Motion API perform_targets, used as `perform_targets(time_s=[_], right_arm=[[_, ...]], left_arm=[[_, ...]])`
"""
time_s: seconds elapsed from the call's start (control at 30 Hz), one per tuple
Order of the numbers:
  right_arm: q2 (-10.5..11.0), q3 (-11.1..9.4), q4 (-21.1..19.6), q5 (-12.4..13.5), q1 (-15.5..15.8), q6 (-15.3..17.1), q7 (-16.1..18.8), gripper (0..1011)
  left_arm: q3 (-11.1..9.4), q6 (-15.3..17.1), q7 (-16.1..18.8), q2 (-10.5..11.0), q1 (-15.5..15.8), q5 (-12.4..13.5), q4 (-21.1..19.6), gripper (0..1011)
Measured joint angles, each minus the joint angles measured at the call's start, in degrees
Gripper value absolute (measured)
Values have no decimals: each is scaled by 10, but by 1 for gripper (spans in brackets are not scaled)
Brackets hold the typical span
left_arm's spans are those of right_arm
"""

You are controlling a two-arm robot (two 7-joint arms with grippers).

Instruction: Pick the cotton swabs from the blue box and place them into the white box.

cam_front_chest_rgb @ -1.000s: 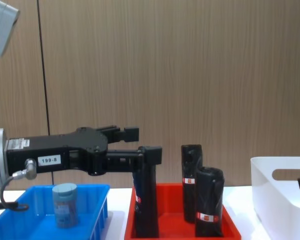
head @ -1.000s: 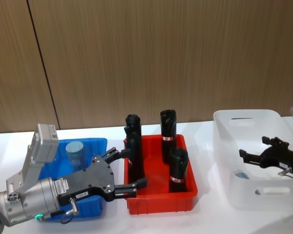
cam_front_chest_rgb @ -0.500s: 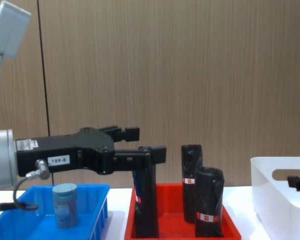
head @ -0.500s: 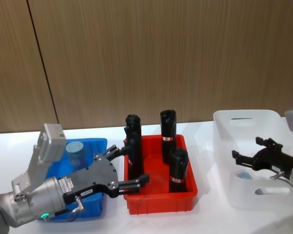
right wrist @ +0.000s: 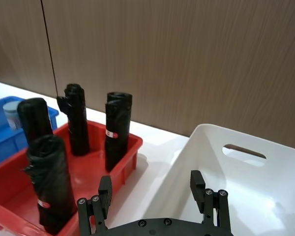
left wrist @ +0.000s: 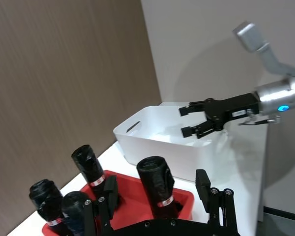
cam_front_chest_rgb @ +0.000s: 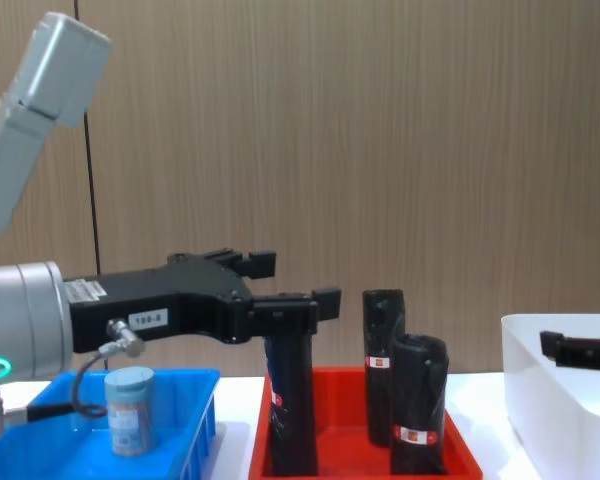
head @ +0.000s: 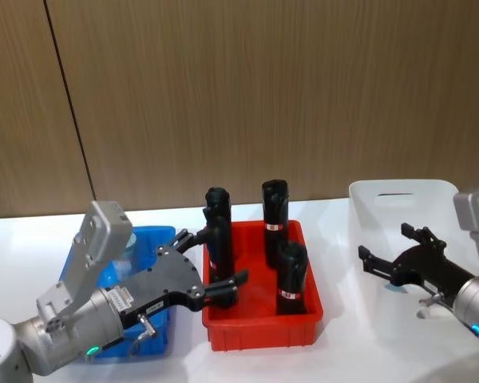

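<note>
From where I stand, one cotton swab jar [cam_front_chest_rgb: 130, 410] stands upright in the blue box [cam_front_chest_rgb: 188, 377] at the robot's left end of the desk [head: 24, 239], pale lid up and nothing touching it. The left claw [head: 211, 259] hangs above and to the side of it, about level with the tops of the black rolls [head: 275, 209] in the red tray [head: 263, 337], reaching out over the seam between the blue box and that tray. Its fingers are spread wide and hold nothing. To my eye it sits that high so it can pass the rolls without knocking them. Its tips are past the jar rather than over it, though, so it would need to draw back and drop before it could close on the jar. The right claw [head: 389, 246] is out over the white box [head: 363, 223] at the far right, also spread wide and empty, which reads as a claw with nothing to carry, moving over the drop-off bin. There is a faint bluish patch low inside the white box beneath it, but I cannot tell whether that is a jar. The red tray sits between the two bins, so any carry from blue to white has to cross the rolls, and a low swing there could topple one
</note>
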State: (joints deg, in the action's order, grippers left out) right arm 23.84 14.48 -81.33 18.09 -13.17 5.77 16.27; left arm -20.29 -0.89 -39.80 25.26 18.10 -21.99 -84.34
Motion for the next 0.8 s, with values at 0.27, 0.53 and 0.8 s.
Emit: perform_targets(time_s=[0.27,0.53,0.8], right_arm=[[-13,-5,-57,-4,40,-11,-36,1001],[-27,-10,-120,-10,84,-23,-75,1001],[-40,-14,-178,-14,125,-35,-111,1001]], left_arm=[[-9,3,63,-5,-8,17,-14,1003],[-18,6,120,-10,-14,32,-27,1003],[-27,8,182,-16,-21,49,-42,1003]])
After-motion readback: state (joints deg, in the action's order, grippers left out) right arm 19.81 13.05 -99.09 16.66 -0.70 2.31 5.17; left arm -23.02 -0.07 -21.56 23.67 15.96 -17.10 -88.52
